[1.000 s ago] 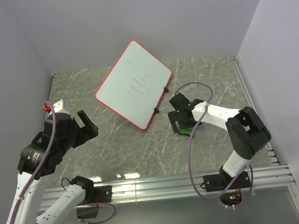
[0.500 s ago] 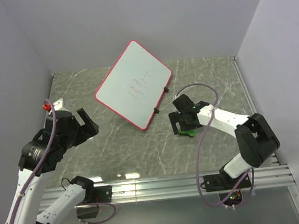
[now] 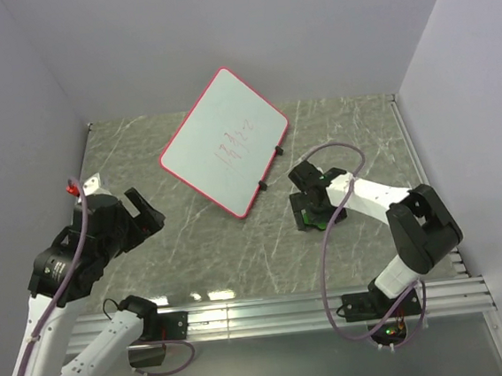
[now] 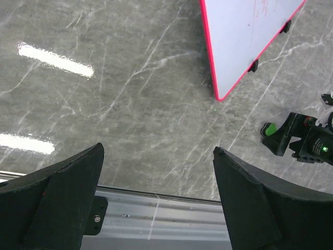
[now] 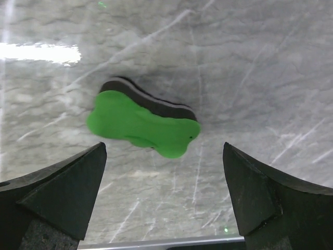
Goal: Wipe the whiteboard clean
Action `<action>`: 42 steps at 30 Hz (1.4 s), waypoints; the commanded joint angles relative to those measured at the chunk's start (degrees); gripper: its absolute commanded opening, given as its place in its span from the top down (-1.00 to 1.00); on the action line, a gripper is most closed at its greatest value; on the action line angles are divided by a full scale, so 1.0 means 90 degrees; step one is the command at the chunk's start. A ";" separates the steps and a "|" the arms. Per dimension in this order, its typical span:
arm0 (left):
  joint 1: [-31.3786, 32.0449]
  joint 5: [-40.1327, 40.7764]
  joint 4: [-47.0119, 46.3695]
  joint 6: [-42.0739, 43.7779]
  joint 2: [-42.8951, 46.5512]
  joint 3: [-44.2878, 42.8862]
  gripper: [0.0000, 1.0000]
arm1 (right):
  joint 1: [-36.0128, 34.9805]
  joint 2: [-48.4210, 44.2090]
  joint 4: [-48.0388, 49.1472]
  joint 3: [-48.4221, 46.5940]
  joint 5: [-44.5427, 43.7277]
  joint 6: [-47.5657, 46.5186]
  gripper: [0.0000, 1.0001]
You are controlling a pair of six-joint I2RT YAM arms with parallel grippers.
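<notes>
Left arm on the left side of the table (image 3: 194,247), raised above it. Left pincer (image 3: 146,210) is spread wide with nothing between the fingers. In the wrist view it points down at bare marble and the metal rail (image 4: 156,219) at the near edge.

The whiteboard (image 3: 224,142) sits centre-back, turned diamond-wise. It has a white face and a red-pink rim, and its far corner overlaps the back wall in the top view. Faint red scribbles (image 3: 234,147) are still on it, around the middle. Two small black feet (image 3: 261,185) show on its right-hand edge. Neither pincer touches the board; the left one is well apart from it.

Right of the board's near corner, the right arm reaches in low over the table. Right pincer (image 5: 164,148) is fully spread and grips nothing. A green eraser (image 5: 140,125) with a dark underside lies flat on the marble just below and between the fingers. Wrist view shows clear gaps either side of it, no contact. The eraser is near the whiteboard but apart from it, on the feet side.

A purple cable (image 3: 329,260) loops off the right arm.
</notes>
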State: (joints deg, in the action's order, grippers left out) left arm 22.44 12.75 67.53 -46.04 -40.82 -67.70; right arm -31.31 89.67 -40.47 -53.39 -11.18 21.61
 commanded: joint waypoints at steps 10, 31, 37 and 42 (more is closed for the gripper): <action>0.0027 -0.0001 -0.0159 0.0096 -0.0494 -0.0358 -0.84 | 0.0792 0.1384 -0.0015 -0.1099 -0.0350 -0.0037 -0.99; 0.0017 -0.0225 -0.0335 -0.0012 -0.0377 0.0032 -0.82 | 0.0491 -0.0344 -0.0143 -0.0533 0.0871 0.1349 -0.85; 0.0017 -0.0245 -0.0325 0.0252 -0.0455 -0.0075 -0.82 | 0.0500 0.0173 0.0043 -0.0747 0.0890 0.1701 -0.39; 0.0017 -0.0148 -0.0150 0.0370 -0.0367 -0.0202 -0.82 | 0.0500 0.0525 0.0150 -0.0690 0.0901 0.1994 -0.14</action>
State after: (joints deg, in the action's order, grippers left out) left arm 22.44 11.40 66.26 -44.45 -44.84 -67.53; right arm -27.00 93.67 -40.71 -58.81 -3.16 36.64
